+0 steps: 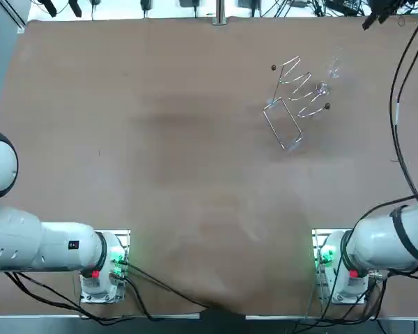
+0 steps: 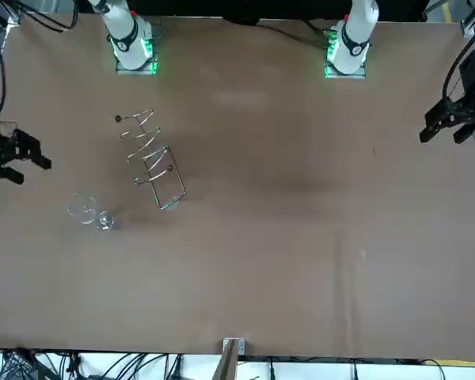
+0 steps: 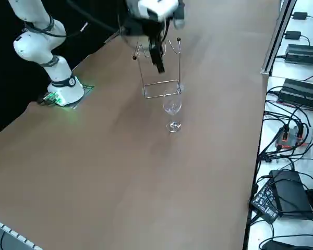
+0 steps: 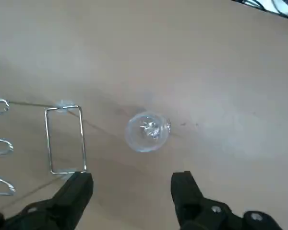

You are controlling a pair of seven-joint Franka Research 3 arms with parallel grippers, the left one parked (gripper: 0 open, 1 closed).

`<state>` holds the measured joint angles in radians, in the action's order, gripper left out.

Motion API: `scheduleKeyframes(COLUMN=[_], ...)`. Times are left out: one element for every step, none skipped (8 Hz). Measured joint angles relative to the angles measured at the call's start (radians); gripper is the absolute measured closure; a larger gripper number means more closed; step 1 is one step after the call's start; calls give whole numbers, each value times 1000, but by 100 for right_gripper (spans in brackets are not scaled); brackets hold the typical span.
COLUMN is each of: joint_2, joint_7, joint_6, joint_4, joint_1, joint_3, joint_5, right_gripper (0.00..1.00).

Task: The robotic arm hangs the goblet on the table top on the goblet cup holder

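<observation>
Right tool: The right tool (image 4: 132, 184) hangs above the brown desk (image 1: 160, 139). Its two black fingers (image 4: 79, 187) are spread wide apart, gripping nothing and touching nothing.

Tool's place: In the right side view the right tool (image 3: 157, 54) hovers clear of the desk surface, in front of the rack's upper wires. From across the desk it shows close to the edge on the robot's right.

Goblet: The clear glass goblet (image 3: 172, 112) stands upright on its foot on the desk. The wrist camera looks down into its bowl (image 4: 148, 130), which lies ahead of the open fingers and not between them.

Holder: The silver wire goblet holder (image 1: 292, 104), with zigzag arms tipped by small brown balls, stands just beside the goblet. A gap separates the two. The holder's rectangular base loop (image 4: 65, 139) is the part nearest the glass.

Edges: Goblet and holder sit in the desk's far right quarter, short of both the far edge and the right edge.

Open room: Bare desk stretches from the holder toward the middle, the left side and the arms' bases.

Beyond the edge: Black power units and cables (image 3: 297, 94) lie on a white ledge past the desk's edge.
</observation>
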<state>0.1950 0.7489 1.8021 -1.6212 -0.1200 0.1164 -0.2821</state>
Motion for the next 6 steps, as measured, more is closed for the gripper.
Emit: scheduleKeyframes(joint_2=[41,82,120,159,204,253], joint_7=[142,300,466,641,791,930], joint_6=[9,15,24,31,31,19], joint_4=[-1,-1,-1,-1,0,0], joint_1=[-50,-107,-163,-216,-260,-293], joint_3=[3,4,6,7,7,7], joint_5=[-61,-115,-168,-241,-331,-409], right_gripper=[0,0,0,0,0,1])
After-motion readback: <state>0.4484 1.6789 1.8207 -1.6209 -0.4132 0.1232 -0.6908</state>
